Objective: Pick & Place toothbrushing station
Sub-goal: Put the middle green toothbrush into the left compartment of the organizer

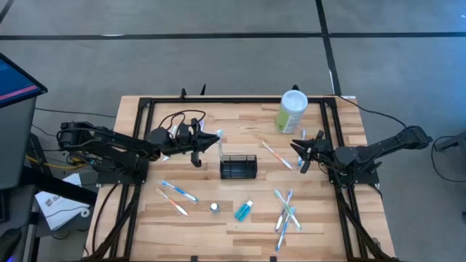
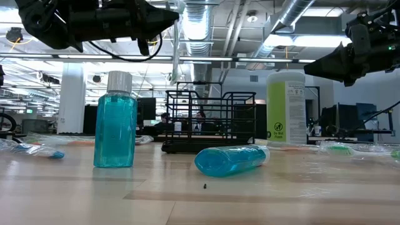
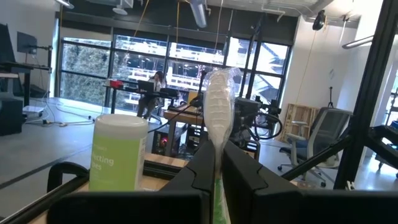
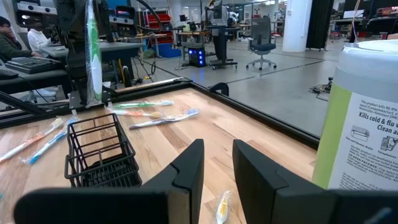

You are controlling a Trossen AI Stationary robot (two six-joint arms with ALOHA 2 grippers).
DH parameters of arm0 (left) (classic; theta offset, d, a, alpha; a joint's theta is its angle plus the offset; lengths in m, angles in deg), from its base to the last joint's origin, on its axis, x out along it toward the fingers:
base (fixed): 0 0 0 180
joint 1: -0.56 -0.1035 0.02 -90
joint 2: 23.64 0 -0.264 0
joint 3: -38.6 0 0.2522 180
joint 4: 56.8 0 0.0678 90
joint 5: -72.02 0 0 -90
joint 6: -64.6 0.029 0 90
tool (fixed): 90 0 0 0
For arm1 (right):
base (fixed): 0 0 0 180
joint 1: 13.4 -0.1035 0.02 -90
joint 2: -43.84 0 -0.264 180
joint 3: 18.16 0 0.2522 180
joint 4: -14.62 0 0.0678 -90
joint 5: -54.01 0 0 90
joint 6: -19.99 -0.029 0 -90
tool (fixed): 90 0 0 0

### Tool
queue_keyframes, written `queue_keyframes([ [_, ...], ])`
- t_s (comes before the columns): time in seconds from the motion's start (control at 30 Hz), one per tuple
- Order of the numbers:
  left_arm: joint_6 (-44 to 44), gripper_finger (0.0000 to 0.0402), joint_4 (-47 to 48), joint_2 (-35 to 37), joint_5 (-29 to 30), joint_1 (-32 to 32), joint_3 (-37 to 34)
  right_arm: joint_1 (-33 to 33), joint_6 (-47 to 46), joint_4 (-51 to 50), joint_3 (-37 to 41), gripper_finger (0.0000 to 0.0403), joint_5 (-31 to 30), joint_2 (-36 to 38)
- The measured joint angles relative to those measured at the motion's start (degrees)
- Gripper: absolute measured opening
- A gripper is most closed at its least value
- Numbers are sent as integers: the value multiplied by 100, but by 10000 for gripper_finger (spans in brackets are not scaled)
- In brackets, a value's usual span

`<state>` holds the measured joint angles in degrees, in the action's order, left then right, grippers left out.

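The toothbrushing station, a small black wire caddy (image 1: 239, 167) (image 2: 209, 122) (image 4: 99, 152), stands on its base at the table's middle. My left gripper (image 1: 206, 143) (image 3: 217, 163) hovers just left of it and higher, shut on a wrapped toothbrush (image 3: 217, 106) (image 4: 92, 50). My right gripper (image 1: 302, 151) (image 4: 217, 168) waits right of the caddy, open, with nothing between its fingers. My left gripper pinches the wrapped toothbrush by its handle (image 3: 217, 180) between the two fingers. The bristle end (image 3: 217, 99) sticks out past the fingertips in its clear wrapper. The brush is lifted clear of the table, beside the caddy's left end.
A pale-green canister (image 1: 293, 110) (image 4: 367, 118) stands at the far right. A blue bottle (image 2: 115, 122) stands upright and another (image 2: 231, 159) lies on its side near the front edge. Wrapped toothbrushes (image 1: 277, 154) lie front left (image 1: 175, 195), front right (image 1: 286, 211) and beside my right gripper.
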<state>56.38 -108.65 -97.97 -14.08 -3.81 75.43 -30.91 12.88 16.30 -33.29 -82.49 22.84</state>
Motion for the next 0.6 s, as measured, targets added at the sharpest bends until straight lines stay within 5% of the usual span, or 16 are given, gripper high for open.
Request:
queue_keyframes([
  [0.6, 649, 8, -735, -1180, 381, 172, 166, -2, 0, 2, 0, 77, 7, 0],
])
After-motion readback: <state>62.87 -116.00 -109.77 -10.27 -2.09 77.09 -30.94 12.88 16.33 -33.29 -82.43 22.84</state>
